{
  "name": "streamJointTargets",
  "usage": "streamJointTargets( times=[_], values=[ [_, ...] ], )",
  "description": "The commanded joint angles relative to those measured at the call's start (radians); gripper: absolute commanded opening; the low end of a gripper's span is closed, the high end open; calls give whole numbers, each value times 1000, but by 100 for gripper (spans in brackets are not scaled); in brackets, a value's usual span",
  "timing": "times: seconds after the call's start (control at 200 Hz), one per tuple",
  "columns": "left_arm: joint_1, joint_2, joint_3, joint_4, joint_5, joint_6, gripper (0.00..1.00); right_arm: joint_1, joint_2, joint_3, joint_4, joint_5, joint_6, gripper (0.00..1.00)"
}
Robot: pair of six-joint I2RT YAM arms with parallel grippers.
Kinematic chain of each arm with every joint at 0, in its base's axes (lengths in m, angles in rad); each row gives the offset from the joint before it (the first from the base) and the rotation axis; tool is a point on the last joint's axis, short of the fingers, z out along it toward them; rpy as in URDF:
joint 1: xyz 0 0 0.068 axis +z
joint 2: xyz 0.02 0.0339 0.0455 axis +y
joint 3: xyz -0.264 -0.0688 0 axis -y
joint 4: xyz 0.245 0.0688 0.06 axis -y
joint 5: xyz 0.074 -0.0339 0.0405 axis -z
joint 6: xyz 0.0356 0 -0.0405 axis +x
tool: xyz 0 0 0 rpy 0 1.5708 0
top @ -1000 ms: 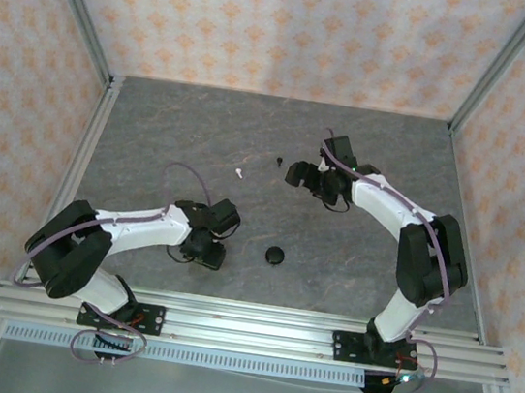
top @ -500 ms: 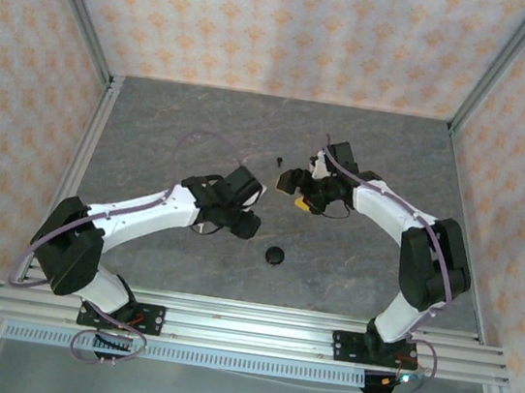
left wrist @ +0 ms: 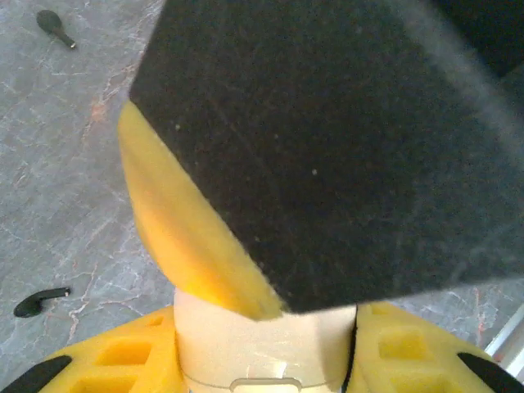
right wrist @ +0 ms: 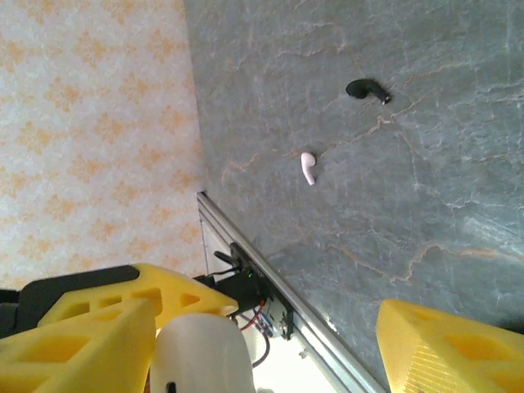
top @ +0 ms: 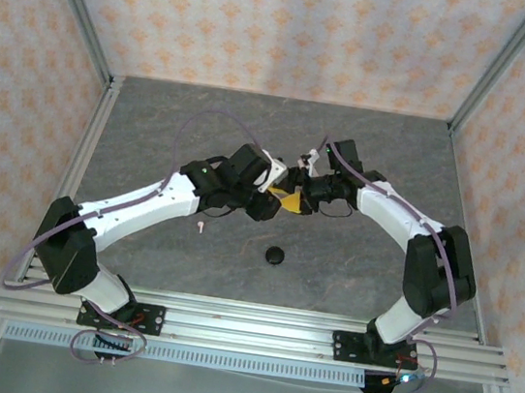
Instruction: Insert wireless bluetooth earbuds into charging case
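Orange-patterned walls (top: pixel 267 21) enclose a grey marbled counter (top: pixel 154 132). Mid-counter the left pincer (top: pixel 277 199) pinches a smooth white charging case (left wrist: pixel 262 344). The right pincer (right wrist: pixel 266 327) stands spread, one finger just beside the case. Apart from the case lie a short-stemmed white earbud (right wrist: pixel 308 168) and a black earbud (right wrist: pixel 366 88).
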Motion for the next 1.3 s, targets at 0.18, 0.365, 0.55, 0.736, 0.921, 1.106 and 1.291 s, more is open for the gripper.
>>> streamJointTargets(
  times=[0.18,0.365,0.55,0.736,0.921,1.106,1.291],
  values=[
    [16,20,54,-13,1,18,39,13,-20,94,-212,-89,-161,67],
    [26,23,62,-12,11,18,40,15,-11,114,-233,-84,-192,38],
    [40,39,82,-13,34,17,43,15,-11,113,-158,-93,-137,13],
    [63,44,84,10,50,-1,48,15,-18,84,-57,-109,-57,4],
    [86,32,80,40,58,-25,62,14,-26,54,59,-106,24,0],
    [113,14,65,73,64,-67,69,9,-30,24,168,-89,92,0],
    [165,-49,30,124,54,-187,76,-15,-46,-8,244,-49,135,0]
  ],
)
